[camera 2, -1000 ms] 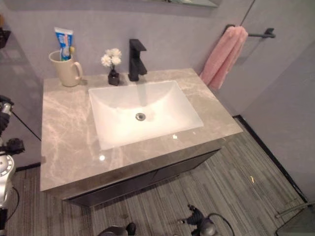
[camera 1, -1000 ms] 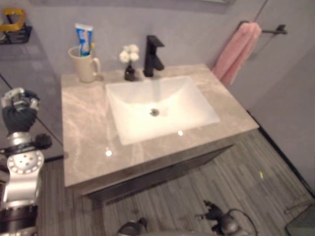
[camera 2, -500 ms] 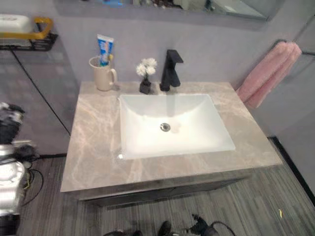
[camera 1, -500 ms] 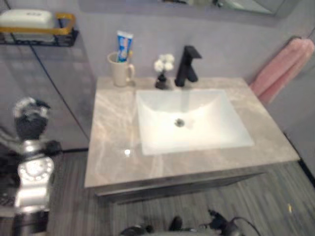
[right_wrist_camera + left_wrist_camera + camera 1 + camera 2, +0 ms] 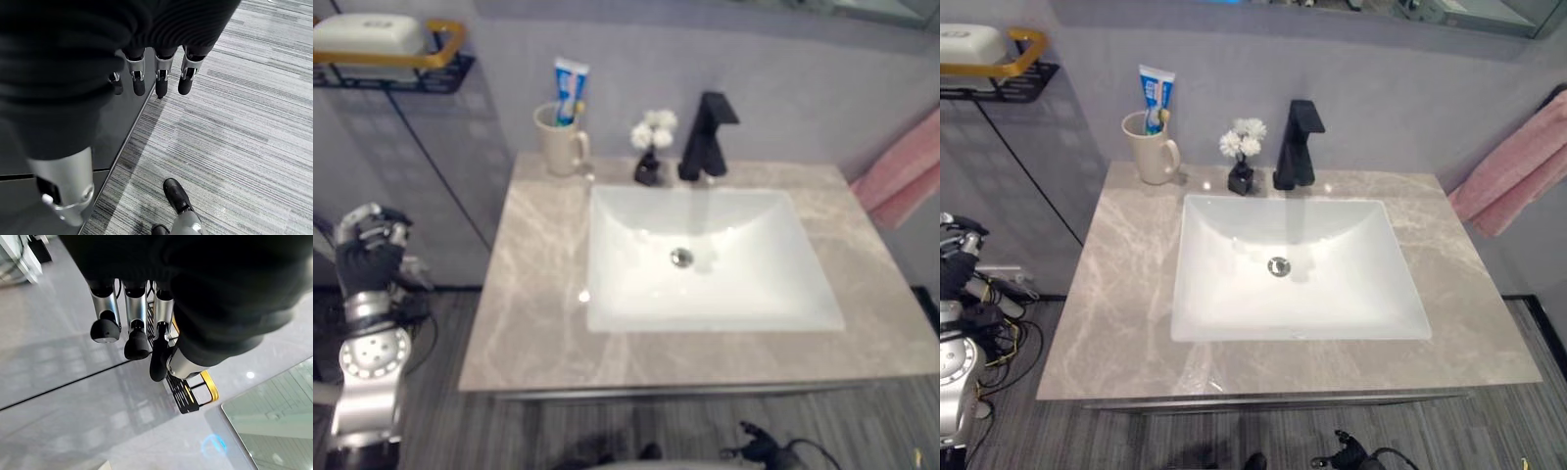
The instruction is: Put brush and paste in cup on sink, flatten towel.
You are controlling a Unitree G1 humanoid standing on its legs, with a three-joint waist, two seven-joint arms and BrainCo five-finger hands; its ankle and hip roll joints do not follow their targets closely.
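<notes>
Sink basin (image 5: 1299, 269) set in the middle of the table (image 5: 1126, 294), against the wall. Cup (image 5: 1148, 149) at the table's back left corner, with the paste (image 5: 1156, 96) and brush (image 5: 1164, 116) standing upright in it. To the right of the cup, behind the basin: flower vase (image 5: 1241, 157), then the tap (image 5: 1297, 145) just beside it. Towel (image 5: 1513, 181) hanging on the wall to the right, beyond the table's edge. Wall rack (image 5: 396, 61) to the upper left, a soap box (image 5: 370, 32) resting on it. Left hand (image 5: 370, 250) raised well left of the table, apart from it.

A bathroom: marble vanity (image 5: 1126, 294) with sink (image 5: 1293, 269), faucet (image 5: 1296, 145), hanging towel (image 5: 1513, 181).
</notes>
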